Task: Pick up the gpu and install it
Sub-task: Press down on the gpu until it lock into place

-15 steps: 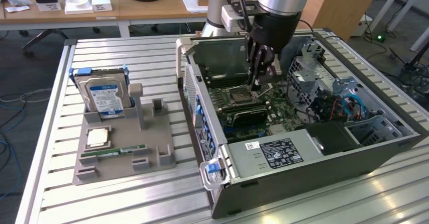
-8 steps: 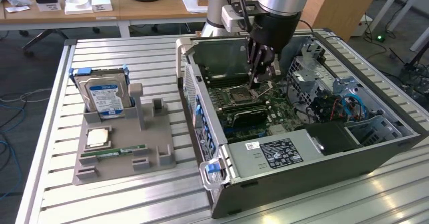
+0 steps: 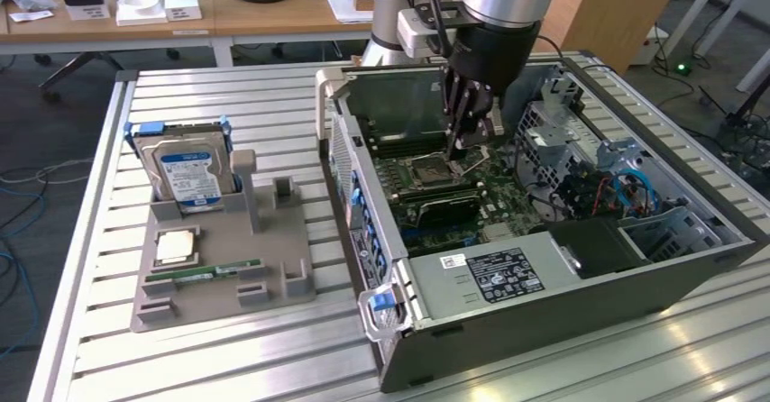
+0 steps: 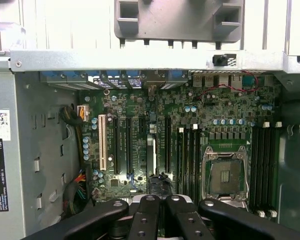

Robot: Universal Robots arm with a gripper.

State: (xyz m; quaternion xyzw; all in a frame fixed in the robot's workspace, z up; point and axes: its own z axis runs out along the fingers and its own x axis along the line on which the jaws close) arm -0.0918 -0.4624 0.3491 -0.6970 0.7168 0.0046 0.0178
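Note:
My gripper (image 3: 463,152) reaches down into the open computer case (image 3: 361,204), just above the motherboard (image 3: 439,195). In the wrist view its black fingers (image 4: 145,212) are pressed together, shut on nothing.
The CPU socket (image 4: 226,175) lies beside the memory slots (image 4: 262,165). On the slatted table, at the exterior view's left, a grey holder (image 3: 223,280) carries a hard drive (image 3: 187,172), a RAM stick (image 3: 205,272) and a CPU chip (image 3: 175,247). The power supply (image 3: 506,276) fills the case's near end.

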